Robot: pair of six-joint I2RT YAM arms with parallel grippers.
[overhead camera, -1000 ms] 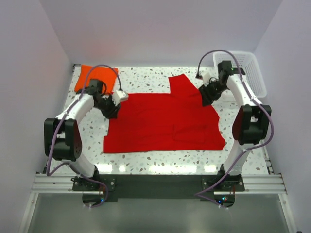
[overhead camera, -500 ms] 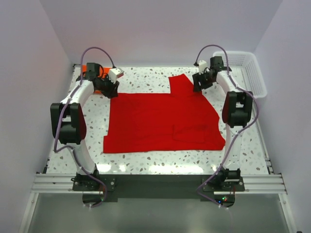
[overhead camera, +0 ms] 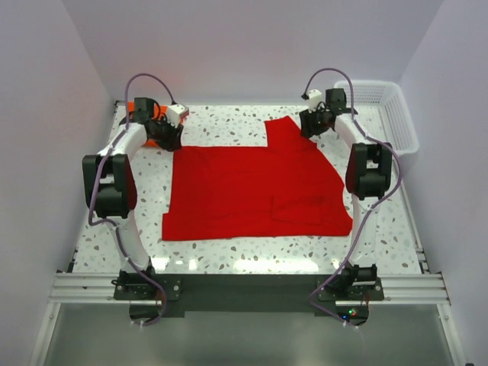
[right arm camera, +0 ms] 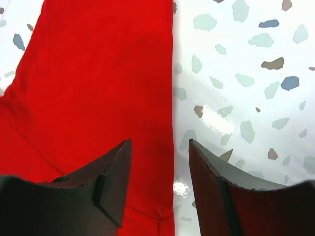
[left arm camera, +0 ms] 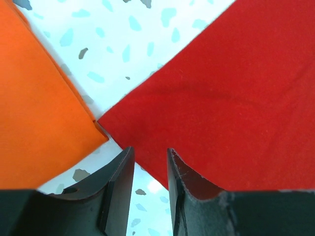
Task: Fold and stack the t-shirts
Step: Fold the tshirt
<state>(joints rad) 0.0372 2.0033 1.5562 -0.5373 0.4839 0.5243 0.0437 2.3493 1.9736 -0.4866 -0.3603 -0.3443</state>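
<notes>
Red t-shirt (overhead camera: 252, 187) spread flat; our left fingers (left arm camera: 118, 189) parted at corner (orange shirt (left arm camera: 34, 113) beside), right fingers (right arm camera: 112, 187) parted astride edge.

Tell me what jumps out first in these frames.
A big red t-shirt lies spread flat across the middle of the speckled table. Both arms stretch to its far side: the left claw hangs open at the far-left corner beside a folded orange t-shirt, and the right claw is open astride the red cloth's edge. A white basket sits at the far right.
</notes>
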